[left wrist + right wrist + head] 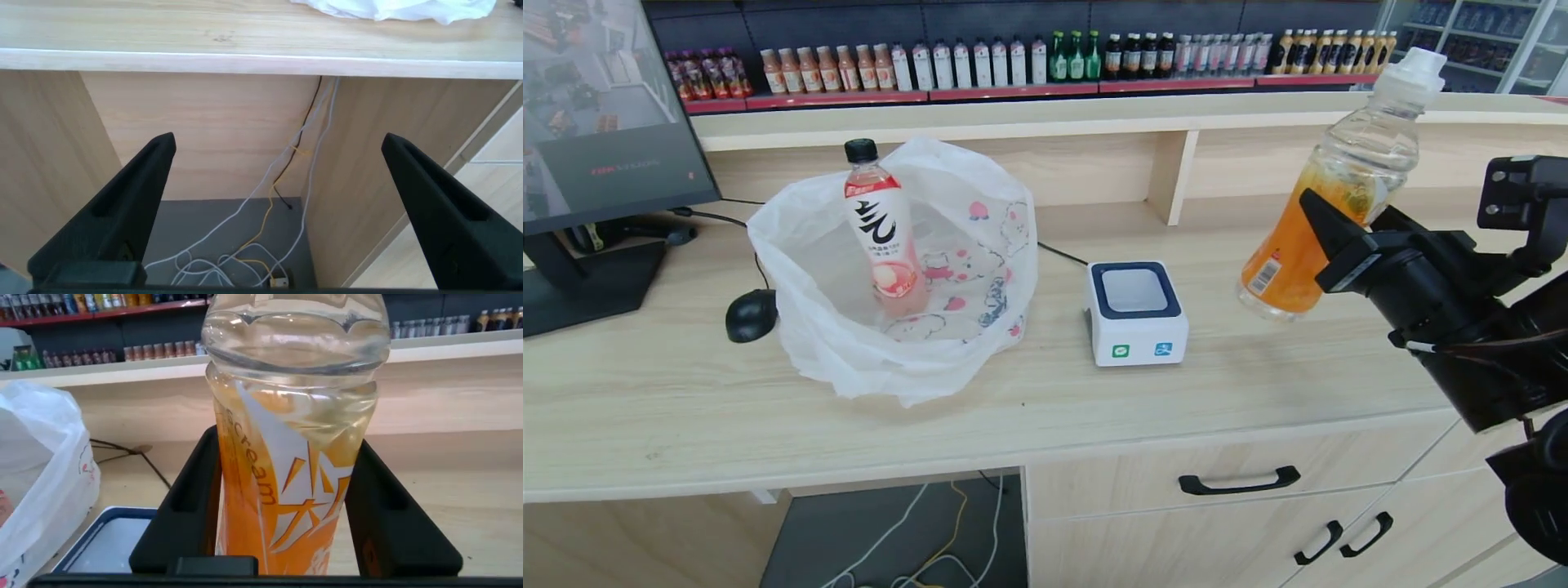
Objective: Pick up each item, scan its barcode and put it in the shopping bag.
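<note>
An orange drink bottle (1327,188) with a white cap hangs tilted above the counter, to the right of the white scanner box (1135,313). My right gripper (1339,216) is shut on it; up close the bottle (290,457) sits between the two black fingers (184,506). A white shopping bag (898,269) stands open left of the scanner, with a pink drink bottle (882,229) upright inside it. My left gripper (278,204) is open in front of and higher than the counter's front edge, facing the open space under the counter with loose cables.
A monitor (596,122) on a stand and a black mouse (751,315) occupy the counter's left end. A cable runs behind the bag to the scanner. Shelves of bottles (1029,57) line the back wall. Drawers with black handles (1239,482) sit under the counter at right.
</note>
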